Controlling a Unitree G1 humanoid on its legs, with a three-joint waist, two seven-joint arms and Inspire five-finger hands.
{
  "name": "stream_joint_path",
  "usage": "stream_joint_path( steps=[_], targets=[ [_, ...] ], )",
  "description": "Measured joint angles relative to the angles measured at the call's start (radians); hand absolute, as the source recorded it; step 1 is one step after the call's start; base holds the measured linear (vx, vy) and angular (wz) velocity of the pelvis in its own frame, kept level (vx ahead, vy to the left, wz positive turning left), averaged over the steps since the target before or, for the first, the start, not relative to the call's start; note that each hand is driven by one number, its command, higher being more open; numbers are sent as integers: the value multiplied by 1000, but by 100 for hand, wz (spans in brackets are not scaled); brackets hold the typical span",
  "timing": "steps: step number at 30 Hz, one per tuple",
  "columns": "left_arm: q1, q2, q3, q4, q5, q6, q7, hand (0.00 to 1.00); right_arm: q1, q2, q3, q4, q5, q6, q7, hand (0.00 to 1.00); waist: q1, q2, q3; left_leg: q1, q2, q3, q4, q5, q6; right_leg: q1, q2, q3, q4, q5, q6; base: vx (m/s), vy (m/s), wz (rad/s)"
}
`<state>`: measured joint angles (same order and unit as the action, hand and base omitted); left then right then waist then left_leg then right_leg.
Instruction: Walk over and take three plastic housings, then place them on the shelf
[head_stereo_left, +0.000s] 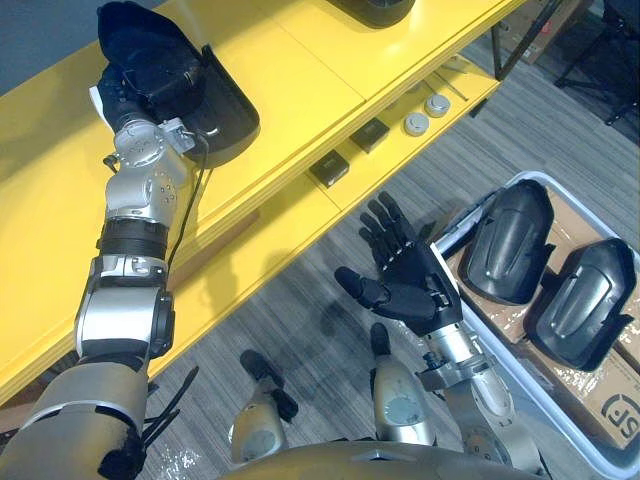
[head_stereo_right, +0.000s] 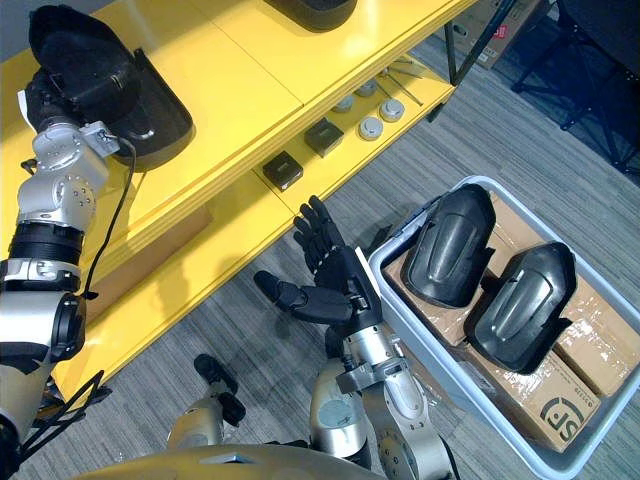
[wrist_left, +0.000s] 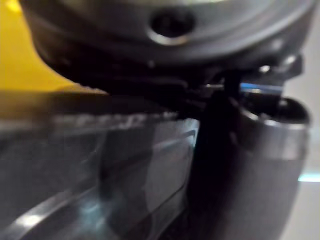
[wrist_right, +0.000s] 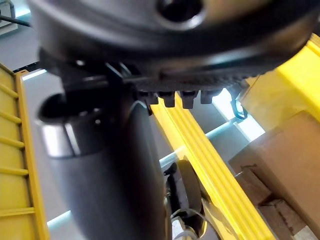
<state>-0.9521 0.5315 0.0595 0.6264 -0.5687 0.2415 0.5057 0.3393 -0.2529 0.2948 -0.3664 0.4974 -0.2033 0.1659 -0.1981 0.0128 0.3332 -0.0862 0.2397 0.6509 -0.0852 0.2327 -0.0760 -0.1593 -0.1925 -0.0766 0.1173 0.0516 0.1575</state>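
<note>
Far left, the left robot hand (head_stereo_left: 128, 88) is up on the top tier of the yellow shelf (head_stereo_left: 300, 60), against a black plastic housing (head_stereo_left: 215, 110). That housing lies on the top tier near the front edge. The hand is dark against the dark shell, and the left wrist view is just a blur of dark surface and yellow, so we cannot tell whether it grips or merely touches.

Further along the top tier, a second dark object (head_stereo_left: 375, 8) is cut off by the frame edge. We cannot tell what it is.

On the lower tier we see two small black square parts (head_stereo_left: 330, 170) (head_stereo_left: 370, 133), then round silver discs (head_stereo_left: 416, 124).

Middle: the right robot hand (head_stereo_left: 405, 275) hangs over the grey floor (head_stereo_left: 290, 310), between the shelf and the bin. It is spread wide, holding nothing.

Right: a grey bin (head_stereo_left: 580, 192) stands on the floor, just beside the right robot hand. Two more black housings (head_stereo_left: 510, 240) (head_stereo_left: 585, 300) lie in it side by side, resting on cardboard boxes (head_stereo_right: 590, 340).
</note>
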Motion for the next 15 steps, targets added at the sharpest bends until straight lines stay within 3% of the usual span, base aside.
stream_joint_path(
  steps=[4,15],
  targets=[
    [21,25,31,15,-106,48,-66,100,-4,-4,12,-26,0,7,0,100,0,11,-4,27,-2,3,-1,-5,0,26,-3,0,0,-4,1,0,0,0],
    [149,18,149,90,-86,120,-95,100,-4,-19,13,-65,0,36,1,100,-24,73,-53,78,-4,9,-3,-7,-3,72,-5,0,-2,-11,4,0,-1,0]
  ],
)
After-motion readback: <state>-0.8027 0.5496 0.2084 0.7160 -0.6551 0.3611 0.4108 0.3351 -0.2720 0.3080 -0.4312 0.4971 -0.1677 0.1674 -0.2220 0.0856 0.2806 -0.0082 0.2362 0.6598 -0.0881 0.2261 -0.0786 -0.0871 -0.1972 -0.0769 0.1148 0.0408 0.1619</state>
